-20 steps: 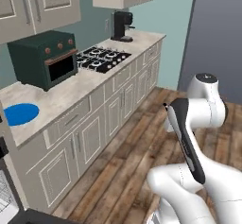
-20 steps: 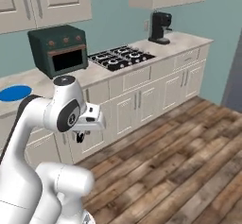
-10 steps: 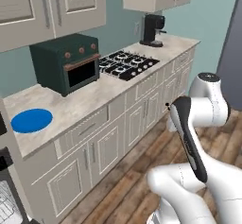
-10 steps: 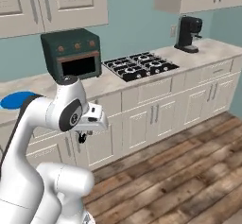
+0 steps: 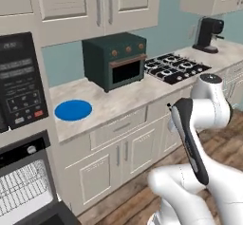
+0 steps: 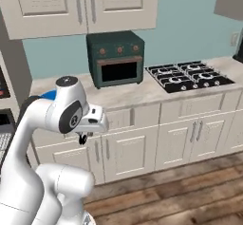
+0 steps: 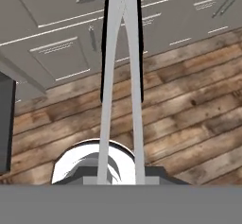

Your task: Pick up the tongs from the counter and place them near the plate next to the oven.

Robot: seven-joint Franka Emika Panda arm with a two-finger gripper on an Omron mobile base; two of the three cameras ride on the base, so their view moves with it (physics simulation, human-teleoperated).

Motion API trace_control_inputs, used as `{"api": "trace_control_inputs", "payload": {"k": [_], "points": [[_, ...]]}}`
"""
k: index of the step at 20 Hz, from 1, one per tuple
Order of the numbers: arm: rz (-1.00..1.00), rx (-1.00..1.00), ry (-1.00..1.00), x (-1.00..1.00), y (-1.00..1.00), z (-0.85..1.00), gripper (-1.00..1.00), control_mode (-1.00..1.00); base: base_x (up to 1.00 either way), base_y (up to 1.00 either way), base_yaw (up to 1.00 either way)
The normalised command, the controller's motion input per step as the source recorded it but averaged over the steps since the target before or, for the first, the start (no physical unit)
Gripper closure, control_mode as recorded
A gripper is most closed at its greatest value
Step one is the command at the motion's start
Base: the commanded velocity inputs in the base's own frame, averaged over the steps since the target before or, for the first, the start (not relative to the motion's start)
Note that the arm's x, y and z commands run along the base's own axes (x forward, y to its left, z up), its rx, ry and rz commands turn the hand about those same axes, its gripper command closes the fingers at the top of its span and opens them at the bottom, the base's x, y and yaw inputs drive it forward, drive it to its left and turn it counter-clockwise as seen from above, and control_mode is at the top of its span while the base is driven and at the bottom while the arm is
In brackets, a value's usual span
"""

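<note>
In the hand view the tongs (image 7: 122, 67) run up from the bottom edge as two pale grey arms with dark sides, pointing down over the wooden floor, and my gripper is shut on them. My gripper (image 6: 83, 135) hangs low in front of the white cabinet doors, folded close to the arm. The blue plate (image 5: 73, 110) lies flat on the marbled worktop, left of the dark green oven (image 5: 116, 60). A sliver of the plate (image 6: 49, 94) peeks out behind my arm. The counter with the sink is out of view.
A black gas hob (image 5: 175, 67) and a coffee machine (image 5: 209, 33) sit further right on the worktop (image 5: 123, 98). A tall built-in appliance stack (image 5: 19, 91) stands left of the plate. Wall cabinets (image 6: 80, 5) hang above. Wooden floor (image 6: 190, 191) lies open to the right.
The whole scene has slid to the right in both base views, so the base has turned to the left. The plate and oven sit about as far off as before. The arm's pose and grip are unchanged.
</note>
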Motion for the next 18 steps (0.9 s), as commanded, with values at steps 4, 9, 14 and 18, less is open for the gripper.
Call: {"api": "trace_control_inputs", "payload": {"k": [4, 9, 14, 18], "points": [[0.00, 0.00, 0.00, 0.00, 0.00, 0.00, 1.00, 1.00, 0.71, -0.24, 0.45], [0.00, 0.00, 0.00, 0.00, 0.00, 0.00, 1.00, 1.00, 0.84, -0.43, 0.39], [0.00, 0.00, 0.00, 0.00, 0.00, 0.00, 1.00, 1.00, 0.51, -0.26, 0.37], [0.00, 0.00, 0.00, 0.00, 0.00, 0.00, 1.00, 1.00, 0.34, -0.02, 0.36]]}}
